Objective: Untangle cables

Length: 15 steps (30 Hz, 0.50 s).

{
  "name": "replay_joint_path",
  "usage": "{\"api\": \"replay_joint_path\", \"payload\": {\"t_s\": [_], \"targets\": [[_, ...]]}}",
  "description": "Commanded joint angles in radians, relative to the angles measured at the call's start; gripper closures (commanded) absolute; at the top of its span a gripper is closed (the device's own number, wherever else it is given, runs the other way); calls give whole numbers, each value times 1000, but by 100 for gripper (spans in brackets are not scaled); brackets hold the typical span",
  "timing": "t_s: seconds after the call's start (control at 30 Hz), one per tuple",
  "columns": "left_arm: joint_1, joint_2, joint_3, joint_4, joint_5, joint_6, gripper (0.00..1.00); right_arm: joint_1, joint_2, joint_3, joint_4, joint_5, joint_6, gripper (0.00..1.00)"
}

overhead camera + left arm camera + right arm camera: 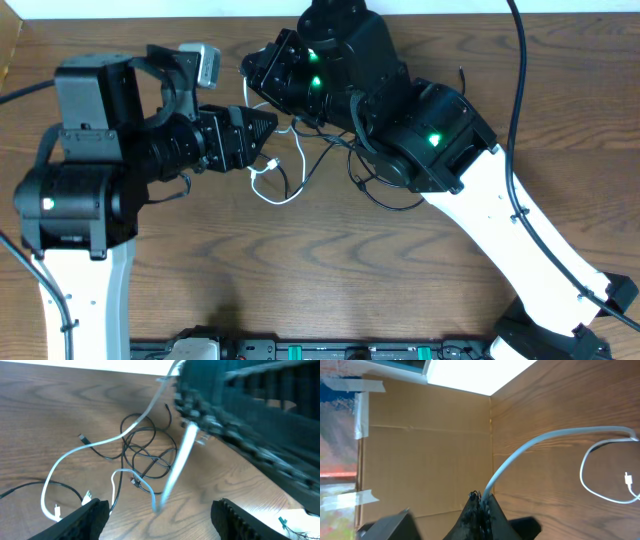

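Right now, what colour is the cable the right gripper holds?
White cable, shows best in the right wrist view, pinched in the right gripper.

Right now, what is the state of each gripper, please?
Left gripper: open, holding nothing.
Right gripper: closed on the white cable.

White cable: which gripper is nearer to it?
Right. The right gripper is shut on the white cable; the left gripper stands open above its loose loops.

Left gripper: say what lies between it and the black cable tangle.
The white cable, slanting down toward the left gripper, and otherwise only wooden table; the left wrist view shows it.
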Motion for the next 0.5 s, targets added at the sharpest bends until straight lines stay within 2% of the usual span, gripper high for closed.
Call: {"api": "replay_joint_path", "payload": {"t_s": [0.0,0.1,0.3,0.4,0.47], "targets": [[0,11,-2,19,21,6,34,4,0,1,8,-43,27,98],[0,18,-2,36,21,6,42,4,0,1,11,-44,41,98],[0,18,-2,37,21,6,50,-12,0,1,23,-45,41,98],[0,18,-2,37,7,6,65,-18,-1,1,24,-45,41,99],[0,18,-2,37,-16,6,69,-18,-1,1,24,-45,40,98]]}}
